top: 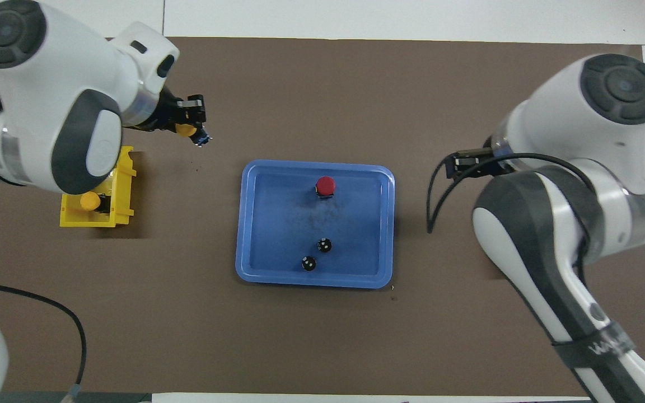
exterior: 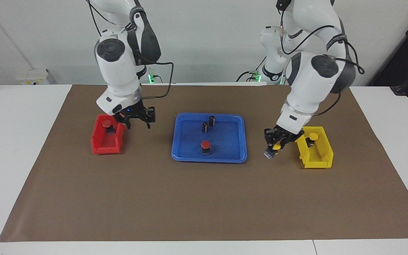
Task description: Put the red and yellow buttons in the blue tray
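Observation:
The blue tray (exterior: pixel 225 156) (top: pixel 277 224) lies mid-table with one red button (exterior: pixel 205 144) (top: pixel 325 184) standing in it. A second red button (exterior: pixel 107 123) sits in the red bin (exterior: pixel 106 143) toward the right arm's end. My right gripper (exterior: pixel 138 122) hangs open and empty over that bin's tray-side edge; the overhead view hides it. My left gripper (exterior: pixel 273 146) (top: pixel 191 120) is shut on a yellow button (exterior: pixel 277 145) (top: pixel 187 130) over the mat between tray and yellow bin (exterior: pixel 315 157) (top: pixel 93 221). Another yellow button (exterior: pixel 313 136) (top: pixel 88 201) rests in that bin.
Two dark cylinders (exterior: pixel 211 120) (exterior: pixel 205 127) with silvery tops stand in the tray, nearer to the robots than the red button. A brown mat (exterior: pixel 190 202) covers the table. In the overhead view the right arm covers the red bin.

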Tool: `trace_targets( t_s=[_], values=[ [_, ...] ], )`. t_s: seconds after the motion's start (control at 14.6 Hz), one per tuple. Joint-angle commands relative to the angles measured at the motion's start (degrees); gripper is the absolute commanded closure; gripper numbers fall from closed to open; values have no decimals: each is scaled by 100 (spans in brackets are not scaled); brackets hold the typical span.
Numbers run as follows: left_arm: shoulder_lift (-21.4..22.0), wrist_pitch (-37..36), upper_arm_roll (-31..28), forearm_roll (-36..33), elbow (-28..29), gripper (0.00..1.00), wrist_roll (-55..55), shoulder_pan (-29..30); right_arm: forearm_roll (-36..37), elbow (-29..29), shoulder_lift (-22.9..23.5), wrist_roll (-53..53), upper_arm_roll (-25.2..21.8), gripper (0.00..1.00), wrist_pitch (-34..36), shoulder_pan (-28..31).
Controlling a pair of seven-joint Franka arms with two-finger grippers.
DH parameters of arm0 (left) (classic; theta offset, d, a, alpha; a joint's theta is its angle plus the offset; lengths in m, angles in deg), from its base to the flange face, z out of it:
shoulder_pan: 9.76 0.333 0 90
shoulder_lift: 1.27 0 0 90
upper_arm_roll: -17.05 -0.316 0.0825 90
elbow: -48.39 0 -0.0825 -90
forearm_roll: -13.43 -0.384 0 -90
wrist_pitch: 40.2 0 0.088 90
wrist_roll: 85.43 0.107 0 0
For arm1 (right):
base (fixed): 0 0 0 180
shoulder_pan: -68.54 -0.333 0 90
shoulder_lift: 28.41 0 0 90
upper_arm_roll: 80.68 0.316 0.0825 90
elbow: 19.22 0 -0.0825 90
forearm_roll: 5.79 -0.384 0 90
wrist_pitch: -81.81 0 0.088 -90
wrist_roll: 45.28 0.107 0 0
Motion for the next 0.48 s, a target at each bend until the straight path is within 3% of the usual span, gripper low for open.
trace_targets(
  t_s=[0.0, 0.14, 0.41],
  values=[
    [-475, 376, -126, 121, -287, 99, -614, -497, -67, -1529, -927, -935, 78, 23, -659, 629],
    [-642, 430, -126, 130, -296, 99, -790, -743, -67, -2004, -1111, -1534, 78, 24, -1046, 1070],
    [-731, 439, -117, 112, -95, 99, -1143, -1096, -76, -2252, -1060, -1774, 78, 25, -1222, 1484]
  ],
)
